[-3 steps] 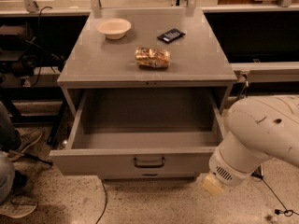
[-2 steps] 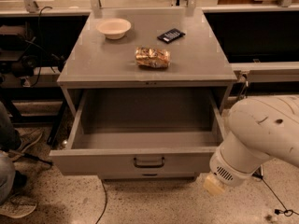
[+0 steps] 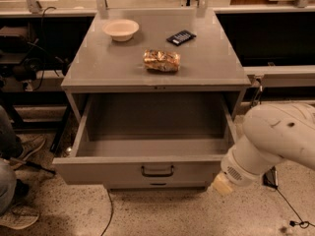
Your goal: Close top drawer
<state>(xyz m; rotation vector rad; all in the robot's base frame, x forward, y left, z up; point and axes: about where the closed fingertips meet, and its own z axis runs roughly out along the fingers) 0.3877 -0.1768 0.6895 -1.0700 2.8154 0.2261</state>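
Note:
The top drawer of the grey metal cabinet stands pulled far out toward me and is empty inside. Its front panel carries a small dark bail handle at the centre. A bulky white arm link fills the lower right, and its rounded end sits beside the drawer front's right corner. Only the pale tip of my gripper shows, just below the end of this arm link.
On the cabinet top lie a white bowl, a shiny snack bag and a small black device. A person's leg and shoes are at the left. Cables lie on the speckled floor.

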